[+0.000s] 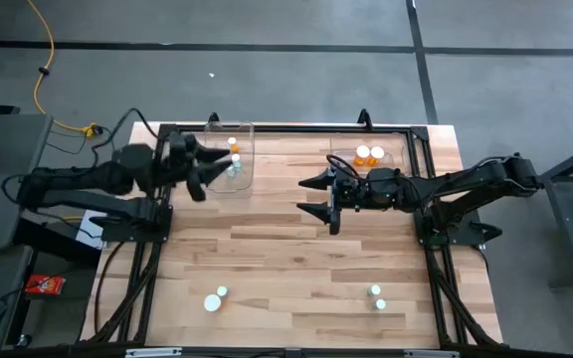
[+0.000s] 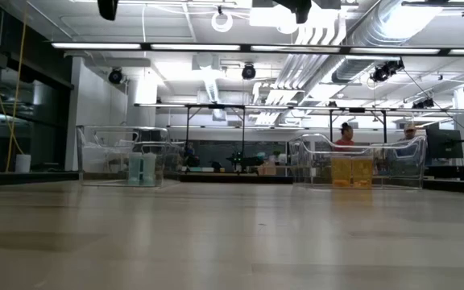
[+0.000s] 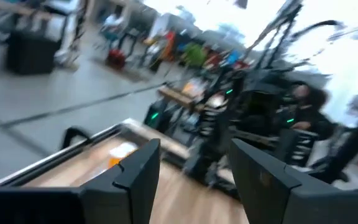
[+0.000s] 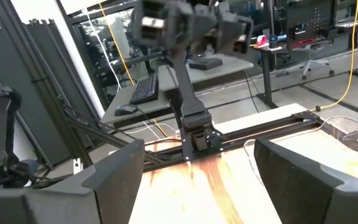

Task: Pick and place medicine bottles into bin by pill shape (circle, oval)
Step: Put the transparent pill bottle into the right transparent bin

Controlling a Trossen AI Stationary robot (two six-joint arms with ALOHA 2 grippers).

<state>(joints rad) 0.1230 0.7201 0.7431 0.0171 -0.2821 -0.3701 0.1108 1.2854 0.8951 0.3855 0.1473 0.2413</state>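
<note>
My left gripper (image 1: 205, 171) is open and empty, raised at the far left beside a clear bin (image 1: 231, 159) that holds pale bottles (image 1: 233, 164). My right gripper (image 1: 318, 199) is open and empty, raised near the table's middle, next to a clear bin (image 1: 371, 159) with amber bottles (image 1: 369, 154). Two white-capped bottles (image 1: 216, 298) stand on the table near the front left, and two more (image 1: 377, 296) near the front right. In the low view the bins show far off, pale bottles (image 2: 142, 169) in the left one and amber bottles (image 2: 351, 171) in the right one.
A black frame (image 1: 296, 129) runs along the table's far edge and down both sides. Bare wood lies between the two bins and the front bottles. People (image 2: 346, 135) show in the room beyond the table.
</note>
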